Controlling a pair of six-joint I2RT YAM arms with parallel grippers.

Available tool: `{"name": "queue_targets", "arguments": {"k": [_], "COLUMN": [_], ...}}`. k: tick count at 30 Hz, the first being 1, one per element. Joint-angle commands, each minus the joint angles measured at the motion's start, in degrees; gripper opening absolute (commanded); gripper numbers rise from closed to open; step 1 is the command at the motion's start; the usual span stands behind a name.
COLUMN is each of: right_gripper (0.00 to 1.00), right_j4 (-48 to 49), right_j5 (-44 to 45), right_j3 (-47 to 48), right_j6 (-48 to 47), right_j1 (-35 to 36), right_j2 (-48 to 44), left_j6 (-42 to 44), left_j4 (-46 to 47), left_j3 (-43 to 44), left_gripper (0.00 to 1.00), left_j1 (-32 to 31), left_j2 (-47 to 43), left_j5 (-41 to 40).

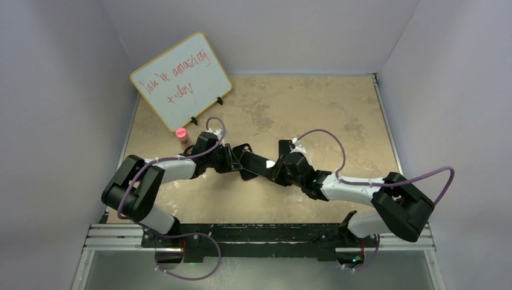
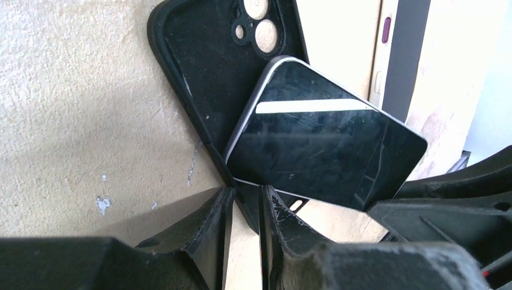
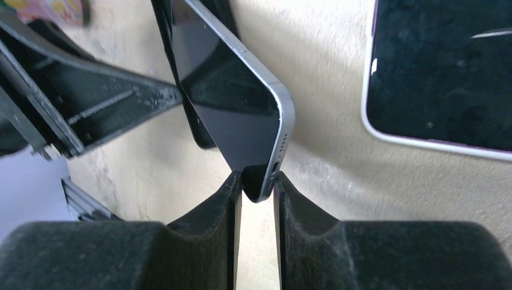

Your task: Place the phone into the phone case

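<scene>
The phone case (image 2: pixel 205 72) is a matte black shell, open side up, with its camera cutout at the far end. My left gripper (image 2: pixel 244 194) is shut on its near edge. The phone (image 2: pixel 320 151), with a glossy black screen and silvery rim, lies tilted across the case's near part, screen up and not seated. My right gripper (image 3: pixel 258 181) is shut on the phone's corner (image 3: pixel 232 103). In the top view both grippers, left (image 1: pixel 244 163) and right (image 1: pixel 276 169), meet at the table's middle and leave most of the phone and parts of the case in view between them.
A second phone (image 3: pixel 441 78) with a dark screen and whitish rim lies flat just beside the right gripper. A whiteboard (image 1: pixel 181 81) stands at the back left with a small pink-capped bottle (image 1: pixel 182 136) in front of it. Walls enclose the beige table (image 1: pixel 302 103).
</scene>
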Motion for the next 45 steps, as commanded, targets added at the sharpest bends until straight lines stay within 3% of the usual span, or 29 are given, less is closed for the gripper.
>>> {"name": "queue_targets", "arguments": {"k": [1, 7, 14, 21, 25, 28, 34, 45], "right_gripper": [0.26, 0.29, 0.43, 0.51, 0.57, 0.6, 0.6, 0.59], "right_j4": [6.1, 6.2, 1.3, -8.4, -15.3, -18.4, -15.3, -20.3], "right_j5": [-7.1, -9.2, -13.0, -18.2, -14.8, -16.7, -31.6, -40.4], "right_j3": [-1.7, -2.8, -2.1, -0.4, 3.9, 8.4, 13.4, 24.7], "right_j6": [-4.9, -7.8, -11.2, -15.0, -20.6, -25.8, -31.3, -39.9], "right_j1": [0.4, 0.5, 0.5, 0.4, 0.1, -2.2, -13.4, -19.0], "right_j2": [1.3, 0.6, -1.1, -8.0, -11.4, -9.1, -0.6, 16.4], "left_j6": [2.2, 3.3, 4.3, 5.9, 6.6, 6.9, 6.8, 7.8], "left_j4": [1.4, 0.0, -2.0, -3.5, -4.9, -5.2, -4.9, -6.1], "left_j3": [2.1, 3.3, 4.7, 5.7, 6.5, 6.9, 7.0, 7.8], "left_gripper": [0.24, 0.24, 0.24, 0.24, 0.24, 0.24, 0.23, 0.23], "left_j1": [-0.1, -0.1, -0.1, -0.1, -0.1, -0.1, -0.1, 0.0], "left_j2": [1.7, 2.7, 3.3, 4.6, 4.8, 5.2, 6.2, 6.4], "left_j5": [-1.4, -2.0, -3.1, -3.5, -4.2, -4.6, -3.5, -3.8]}}
